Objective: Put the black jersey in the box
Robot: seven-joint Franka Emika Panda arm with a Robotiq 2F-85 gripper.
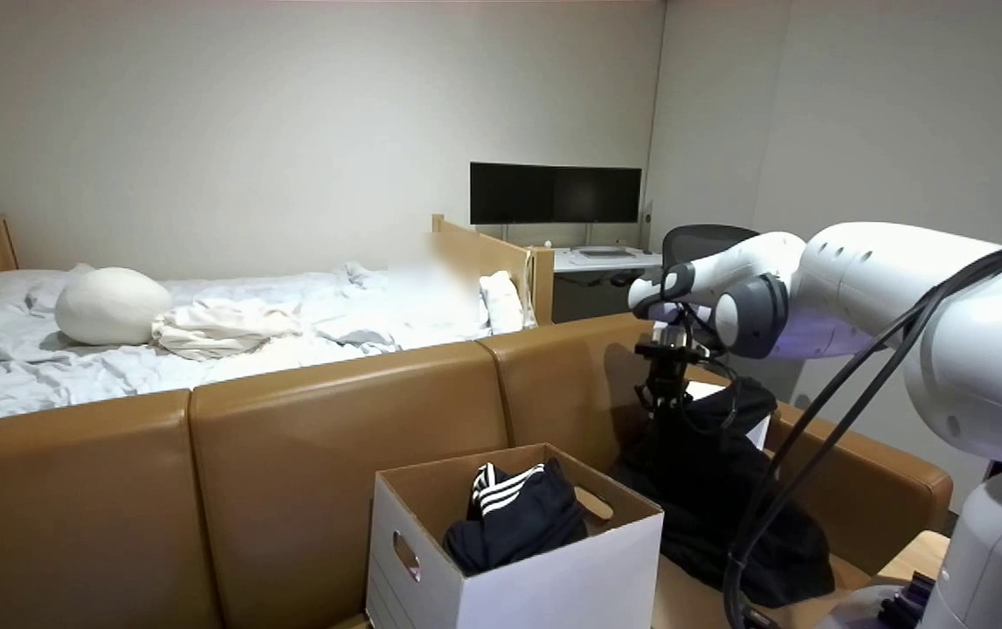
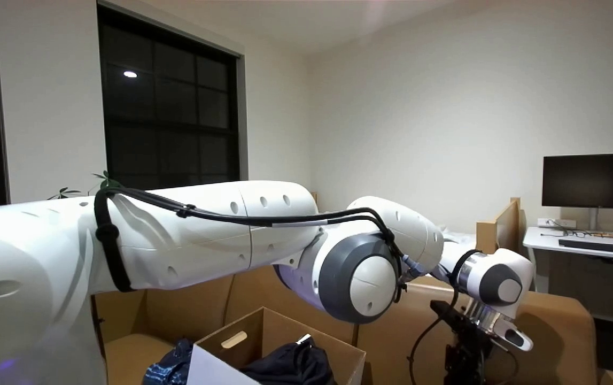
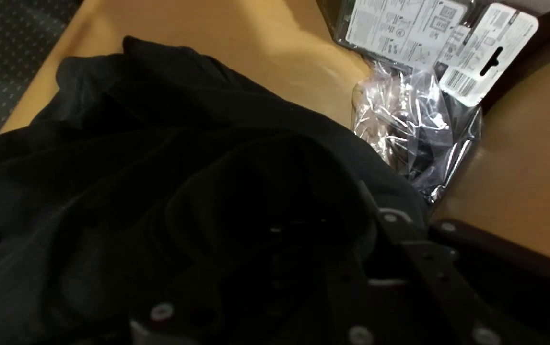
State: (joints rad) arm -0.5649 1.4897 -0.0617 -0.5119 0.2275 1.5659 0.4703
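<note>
The black jersey [image 1: 719, 498] lies bunched on the sofa seat to the right of the box in an exterior view. It fills most of the wrist view [image 3: 126, 182]. My gripper [image 1: 665, 409] points down at the upper part of the jersey. In the wrist view my gripper [image 3: 318, 218] is against the black cloth, and its right finger shows faintly. The other finger is lost in the dark, so its grip is unclear. The white cardboard box [image 1: 566, 581] is open at the top, and its brown inner wall shows in an exterior view [image 2: 290, 327]. The jersey is not visible in the box.
Dark clothing with white stripes [image 1: 522, 515] is in the box. A plastic-wrapped package [image 3: 414, 115] with white labels lies beside the jersey. The brown sofa backrest [image 1: 361, 411] runs behind the box. Dark blue patterned cloth [image 2: 172, 363] lies by the box.
</note>
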